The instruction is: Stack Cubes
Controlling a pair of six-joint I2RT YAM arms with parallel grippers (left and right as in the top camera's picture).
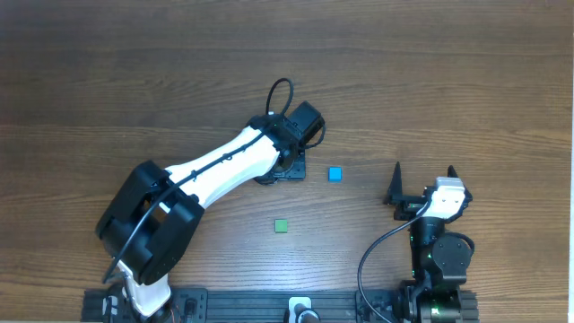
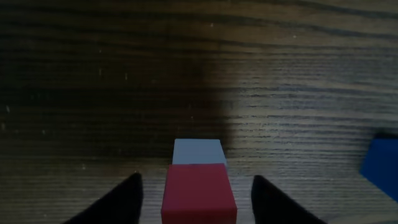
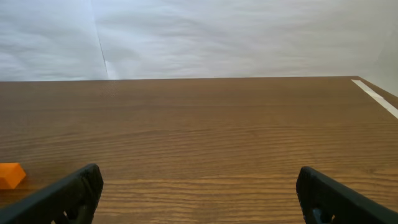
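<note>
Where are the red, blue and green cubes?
red cube [image 2: 199, 193], left wrist view, middle of its visible red face.
blue cube [image 1: 334, 174], top view, centre of its top face.
green cube [image 1: 281, 226], top view, centre of its top face.

You're looking at a wood-grain table [image 1: 134, 72] with a dull sheen. Your red cube [image 2: 199, 193] and grey cube [image 2: 198, 152] look smooth and matt; the left arm [image 1: 224, 166] shell is glossy white plastic.
</note>
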